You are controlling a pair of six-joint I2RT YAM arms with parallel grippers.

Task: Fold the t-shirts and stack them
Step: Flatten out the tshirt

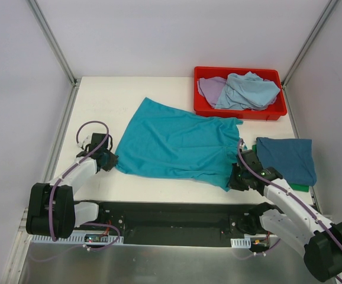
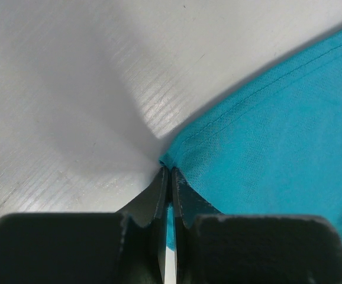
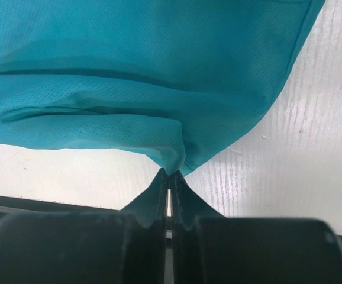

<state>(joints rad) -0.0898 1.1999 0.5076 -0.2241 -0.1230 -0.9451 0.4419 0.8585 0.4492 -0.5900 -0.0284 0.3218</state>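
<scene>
A teal t-shirt point(image 1: 177, 145) lies spread on the white table. My left gripper point(image 1: 109, 161) is shut on its near left corner; the left wrist view shows the hem point(image 2: 230, 118) pinched at my gripper point(image 2: 170, 171). My right gripper point(image 1: 235, 180) is shut on the shirt's near right corner, where the cloth point(image 3: 159, 89) bunches at my gripper point(image 3: 170, 173). A folded dark blue t-shirt point(image 1: 286, 158) lies on the table to the right of my right gripper. A red bin point(image 1: 206, 107) at the back right holds a lilac shirt point(image 1: 209, 87) and a light blue shirt point(image 1: 248, 90).
A green object point(image 1: 300, 187) peeks from under the dark blue shirt. Metal frame posts point(image 1: 52, 41) stand at the back corners. The black base rail point(image 1: 171, 216) runs along the table's near edge.
</scene>
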